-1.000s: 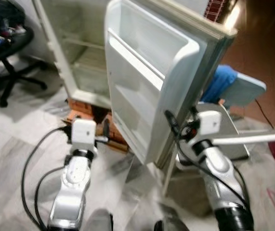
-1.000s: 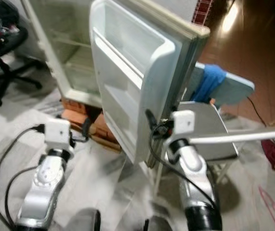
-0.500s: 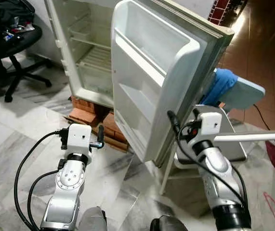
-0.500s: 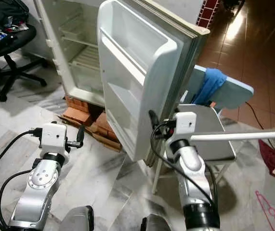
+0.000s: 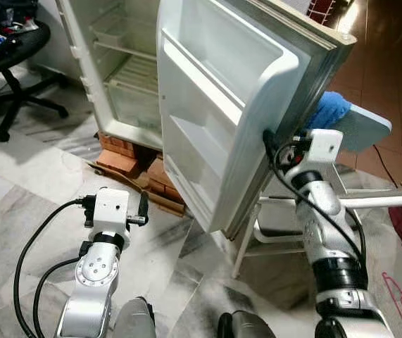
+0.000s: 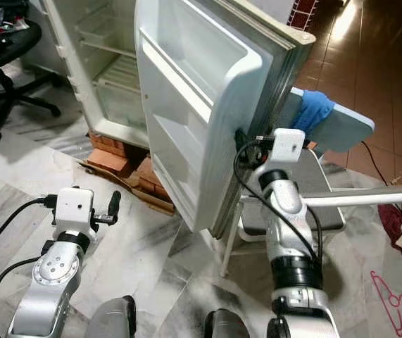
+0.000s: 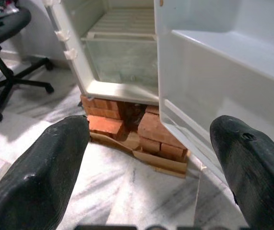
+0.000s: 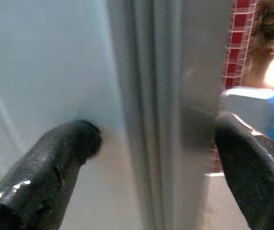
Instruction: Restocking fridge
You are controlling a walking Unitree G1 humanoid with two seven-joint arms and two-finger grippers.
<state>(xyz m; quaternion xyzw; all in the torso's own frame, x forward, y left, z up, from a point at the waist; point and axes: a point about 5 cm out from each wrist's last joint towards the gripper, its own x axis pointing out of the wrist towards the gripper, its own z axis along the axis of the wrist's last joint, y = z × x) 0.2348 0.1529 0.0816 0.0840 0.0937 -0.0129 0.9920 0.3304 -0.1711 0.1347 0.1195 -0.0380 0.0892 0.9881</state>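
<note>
The fridge (image 5: 116,63) stands on a stack of bricks (image 5: 127,151) at the far side of the marble floor, its body open and the shelves inside look empty. The fridge door (image 5: 222,105) is swung out wide toward the robot, w/ its inner shelves also bare.

The right gripper (image 8: 148,158) is at the free edge of the door, approx. at mid height. In the right wrist view its fingers (image 8: 55,158) are spread, one on the white inner lining and the other on the grey outer side, so the door edge sits between them. I cannot tell if they really press on it.

The left gripper (image 7: 151,158) hangs low in front of the bricks, fingers wide apart, holding nothing.

About handling, I judge the door is stiff and rather heavy, but it turns easy on the hinge, so a steady push or pull at the free edge is enough. The plastic lining looks smooth and maybe slippery; the gasket rim is prob. the better place to take hold. The thin door shelves look more fragile, better not to pull there.

Behind the door stands a folding chair (image 5: 355,130) w/ a blue cloth (image 5: 327,113) on it, near the right arm.
</note>
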